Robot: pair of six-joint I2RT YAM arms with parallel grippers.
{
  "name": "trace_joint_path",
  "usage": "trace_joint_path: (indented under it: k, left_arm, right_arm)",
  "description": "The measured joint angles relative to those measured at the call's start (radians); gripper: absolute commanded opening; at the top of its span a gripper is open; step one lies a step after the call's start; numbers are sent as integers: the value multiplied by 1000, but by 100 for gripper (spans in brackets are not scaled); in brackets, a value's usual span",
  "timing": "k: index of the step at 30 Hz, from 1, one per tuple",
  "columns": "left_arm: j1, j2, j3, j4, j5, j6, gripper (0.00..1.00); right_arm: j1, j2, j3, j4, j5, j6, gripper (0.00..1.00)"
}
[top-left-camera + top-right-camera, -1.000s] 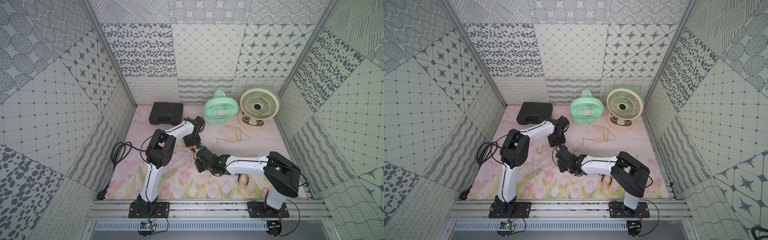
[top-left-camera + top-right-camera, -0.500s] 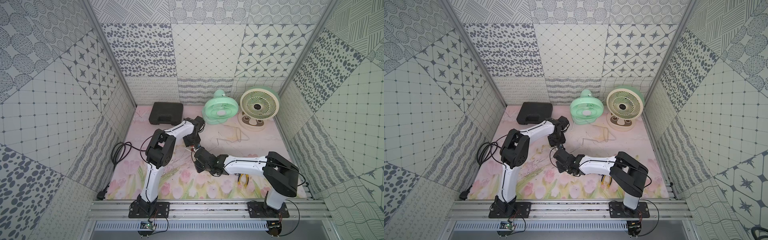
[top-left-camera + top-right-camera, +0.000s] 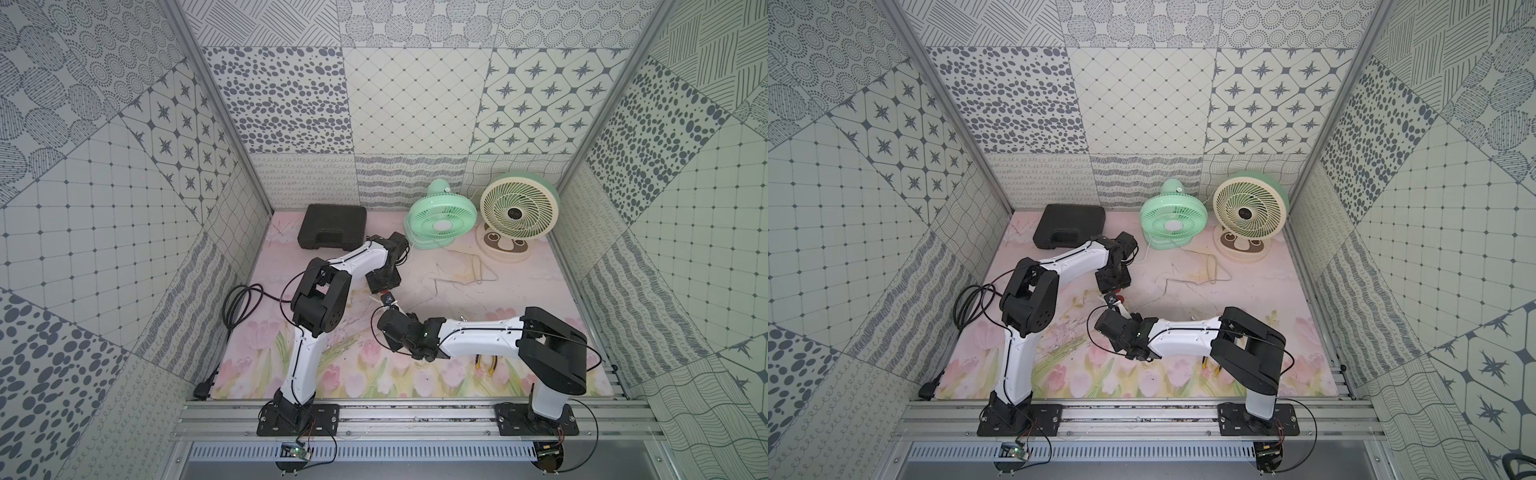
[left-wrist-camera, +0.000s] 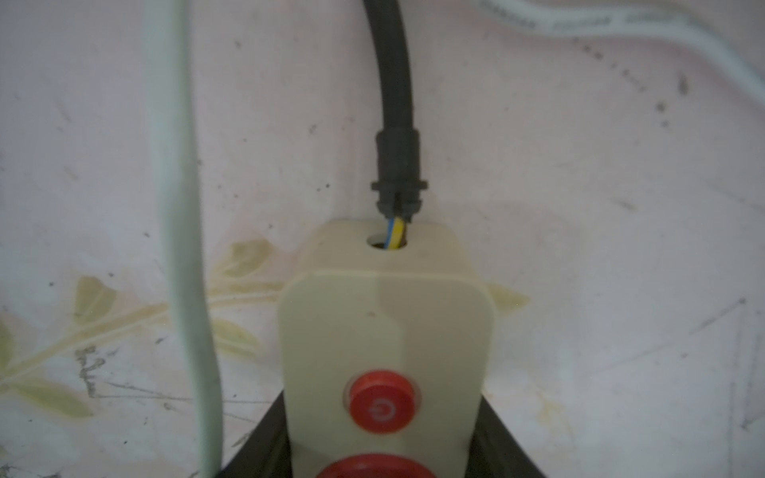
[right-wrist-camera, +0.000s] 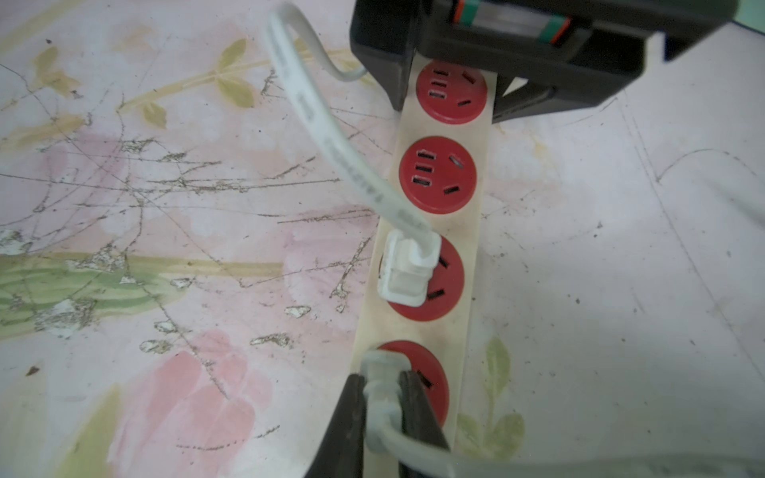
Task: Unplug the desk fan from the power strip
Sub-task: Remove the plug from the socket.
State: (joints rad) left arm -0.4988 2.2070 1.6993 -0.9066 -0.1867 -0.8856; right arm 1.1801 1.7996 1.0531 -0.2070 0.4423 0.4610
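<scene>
The power strip [image 5: 447, 130] lies flat on the flowery table [image 3: 519, 291], about mid-table, stretched between the two arms. The left claw [image 3: 384, 284] points down and is clamped across the strip at the socket next to the red button [image 4: 381, 401], near where the black cord [image 4: 391, 82] leaves. The right claw [image 5: 384, 409] is squeezed tight on a pale grey plug [image 5: 381, 366] seated in the last red socket at the other end. The socket beside it holds a white plug [image 5: 407, 269] with a flat white cord. By the back wall stand a green fan [image 3: 442, 224] and a cream fan [image 3: 517, 212], with a black case [image 3: 332, 226] to one side. Which fan each plug belongs to, I cannot tell.
</scene>
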Motion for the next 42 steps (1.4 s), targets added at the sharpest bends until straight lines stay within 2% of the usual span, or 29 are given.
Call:
trace_joint_path:
  k: [10, 18, 23, 33, 42]
  left_arm:
    - [1, -2, -4, 3, 1, 1, 0]
    - [1, -8, -16, 15, 0, 0, 0]
    - [2, -12, -24, 24, 0, 1, 0]
    - [2, -14, -27, 27, 2, 2, 0]
    - [3, -14, -27, 27, 5, 3, 0]
  right_arm:
    - [-21, -2, 0, 0, -32, 30, 0]
    - [-114, -68, -96, 111, -237, 122, 0]
    - [-139, -79, -120, 146, -299, 151, 0]
    - [-135, -79, -120, 145, -290, 156, 0]
    - [-70, -50, -71, 84, -152, 132, 0]
